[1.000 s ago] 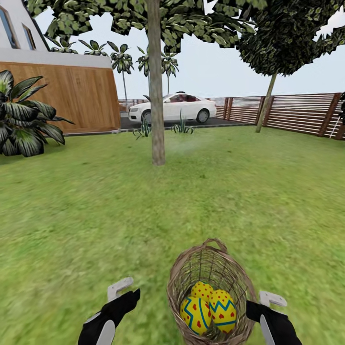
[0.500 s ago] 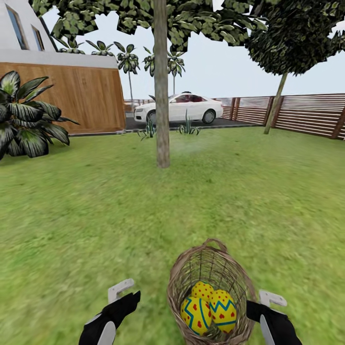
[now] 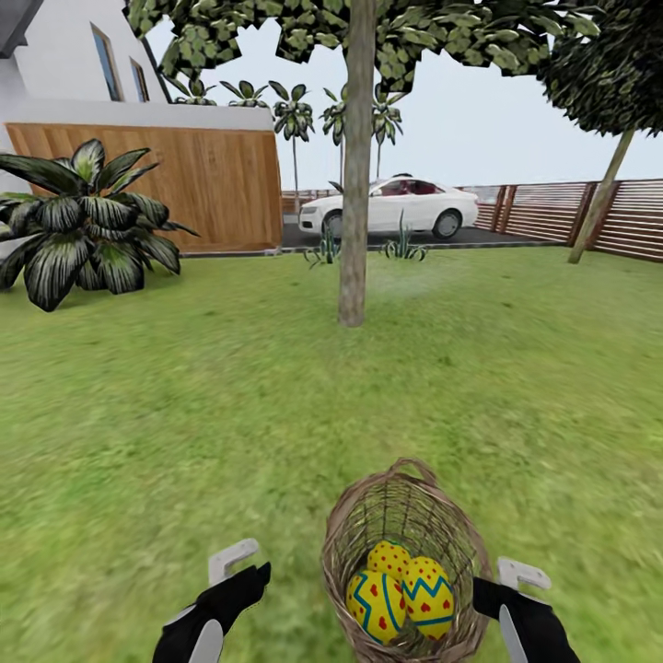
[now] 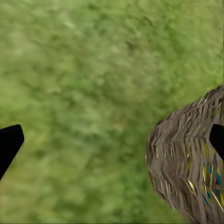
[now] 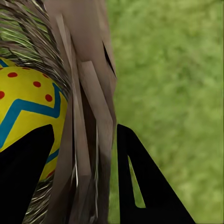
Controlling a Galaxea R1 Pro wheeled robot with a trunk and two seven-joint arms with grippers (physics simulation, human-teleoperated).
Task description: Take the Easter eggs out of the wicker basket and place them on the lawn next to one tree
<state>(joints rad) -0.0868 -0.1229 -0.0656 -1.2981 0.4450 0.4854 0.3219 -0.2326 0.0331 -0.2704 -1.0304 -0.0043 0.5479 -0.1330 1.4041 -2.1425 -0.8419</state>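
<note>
Right gripper [image 5: 84,179] clamping brown wicker basket [image 3: 405,516] rim, left gripper [image 3: 235,562] open, three yellow eggs [image 3: 401,589] inside

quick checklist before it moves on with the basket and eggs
1. All three Easter eggs inside the wicker basket: ok.
2. Right claw astride the basket rim, one finger inside and one outside: ok; whether it is clamped: cannot tell.
3. Left claw open, holding nothing: ok.
4. Tree ahead across the lawn, nothing in between: ok.
5. Eggs placed next to the tree: not ok, not yet done.
</note>
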